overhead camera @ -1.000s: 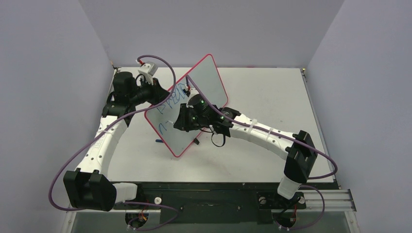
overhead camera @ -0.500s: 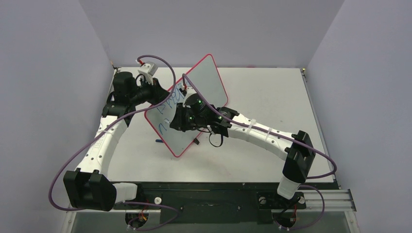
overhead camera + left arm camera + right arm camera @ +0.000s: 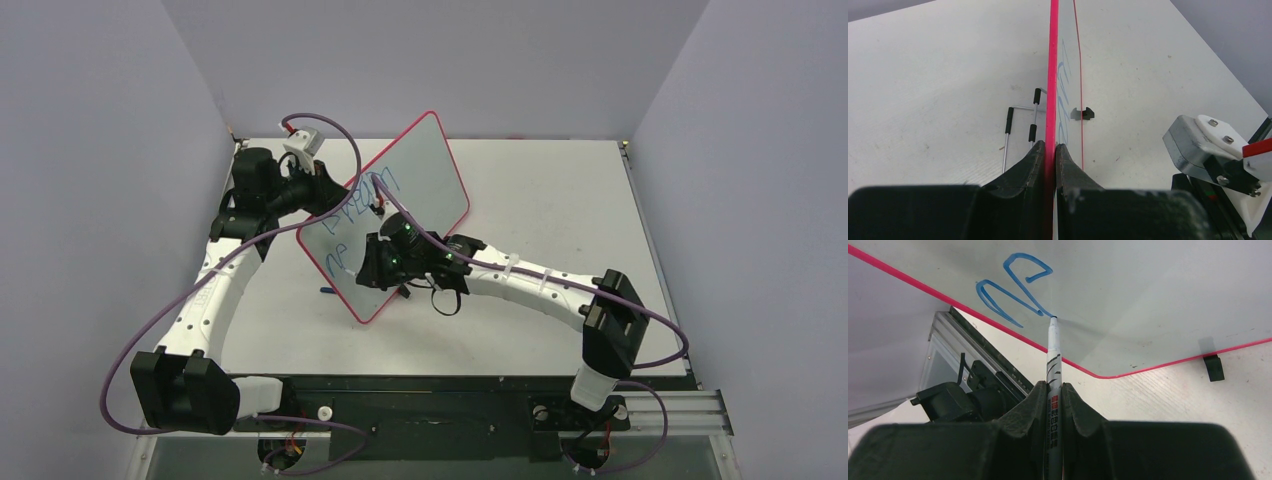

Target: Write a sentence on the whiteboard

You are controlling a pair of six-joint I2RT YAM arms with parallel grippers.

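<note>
1. Your left gripper [image 3: 1049, 148] is clenched on the red rim of the whiteboard [image 3: 1052, 75], with one finger pressed on each face.
2. The whiteboard stands steeply tilted over the left half of the table [image 3: 560, 200]. Its upper corner leans toward the tabletop's far edge and its lower corner points toward the near edge.
3. Your right gripper [image 3: 1053, 385] is clamped tight on a marker [image 3: 1053, 355], whose barrel runs straight out between the fingers.
4. The marker's tip touches the writing face at the end of a blue stroke, close to the board's lower rim.
5. The sentence [image 3: 362, 195] shows as wobbly blue letters, with one row near the upper-left rim and a few strokes lower down beside your right gripper. You cannot read the words from these views.
6. A black clip [image 3: 1214, 367] sits on the board's rim, off to the right of the marker.
7. Thin metal rods [image 3: 1020, 125] with black sleeves lie on the tabletop behind the board, just beside its rim.
</note>
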